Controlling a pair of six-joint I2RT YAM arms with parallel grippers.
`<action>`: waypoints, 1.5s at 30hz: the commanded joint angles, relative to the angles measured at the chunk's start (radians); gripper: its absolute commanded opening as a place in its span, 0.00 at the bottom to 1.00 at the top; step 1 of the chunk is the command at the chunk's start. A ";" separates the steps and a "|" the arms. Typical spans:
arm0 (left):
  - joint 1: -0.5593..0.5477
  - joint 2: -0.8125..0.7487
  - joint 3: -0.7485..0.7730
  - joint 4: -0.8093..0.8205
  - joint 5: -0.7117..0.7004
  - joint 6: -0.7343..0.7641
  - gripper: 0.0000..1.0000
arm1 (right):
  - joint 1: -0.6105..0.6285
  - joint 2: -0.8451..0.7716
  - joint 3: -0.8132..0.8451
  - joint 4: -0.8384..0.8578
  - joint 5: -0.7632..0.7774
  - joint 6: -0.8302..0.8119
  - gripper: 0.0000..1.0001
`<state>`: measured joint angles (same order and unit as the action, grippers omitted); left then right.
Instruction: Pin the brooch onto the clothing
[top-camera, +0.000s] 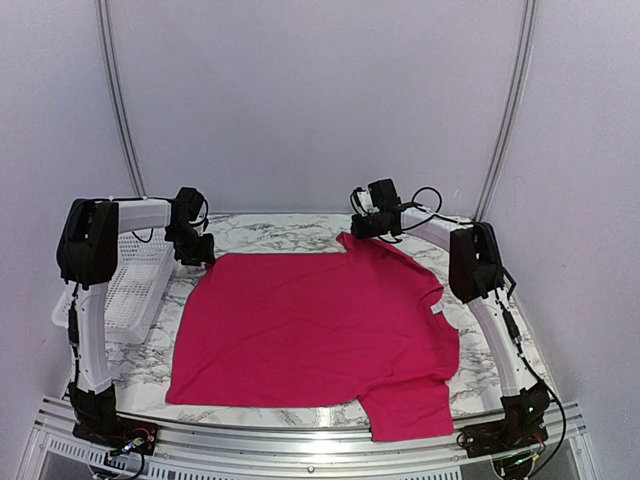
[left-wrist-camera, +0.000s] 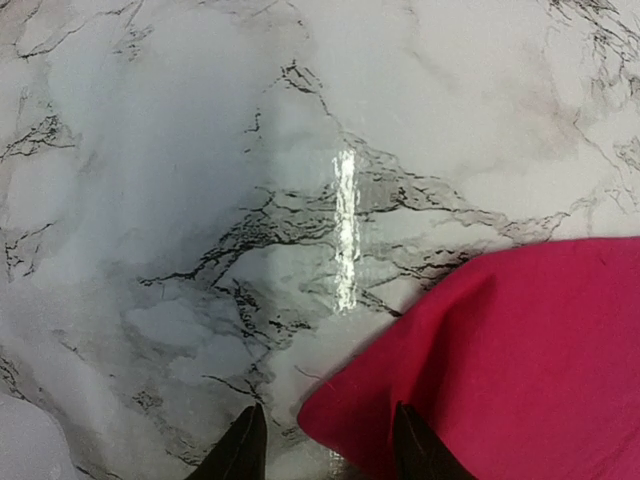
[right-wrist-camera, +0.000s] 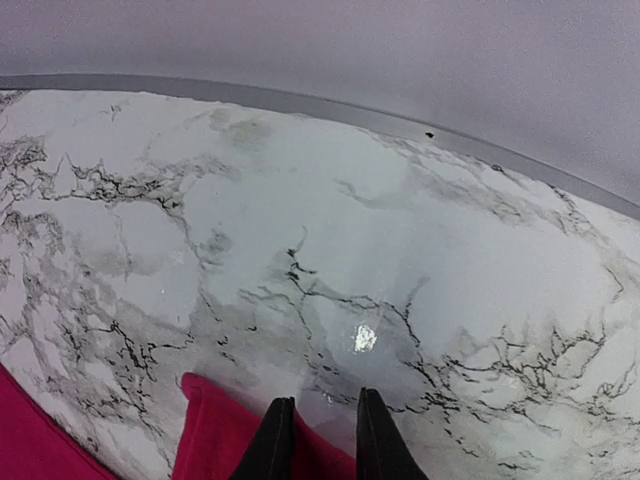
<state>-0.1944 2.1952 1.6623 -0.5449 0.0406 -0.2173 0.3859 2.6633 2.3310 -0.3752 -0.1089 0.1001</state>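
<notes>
**Both end effectors at the T-shirt's far edge**

The left end effector (left-wrist-camera: 328, 455) stood partly open. Its two dark fingers (left-wrist-camera: 240, 450) straddled the far hem corner of the T-shirt (left-wrist-camera: 520, 360): one finger was over bare marble and the other over the fabric, and the cloth was not clamped. This corner lay toward the far-left corner of the worktop (left-wrist-camera: 200, 150).

The right end effector (right-wrist-camera: 318, 445) had only a narrow gap between its fingers. It sat at the tip of the far sleeve, close to the worktop's far edge. Crimson fabric showed in the gap, but I could not tell whether the fingers were pinching it.

The T-shirt lay spread flat across the middle of the worktop. Its hem faced the left edge and its neck faced the right edge, with the second sleeve reaching the near edge. A small white neck label (top-camera: 437, 310) showed at the collar, too small to read.

A white slatted basket (top-camera: 135, 285) stood along the left edge, just beside the hem.
</notes>
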 joint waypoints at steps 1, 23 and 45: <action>0.004 0.029 -0.006 -0.021 -0.007 0.019 0.44 | 0.004 0.033 0.021 0.016 -0.015 -0.011 0.16; -0.002 0.056 0.145 0.000 -0.157 0.103 0.00 | -0.079 -0.055 -0.006 0.083 -0.050 -0.027 0.00; -0.002 0.165 0.246 -0.007 -0.230 0.187 0.00 | -0.262 0.025 -0.058 0.327 -0.273 0.272 0.00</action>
<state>-0.2016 2.3436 1.8843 -0.5362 -0.1596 -0.0380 0.1375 2.6240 2.1975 -0.0662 -0.3496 0.2577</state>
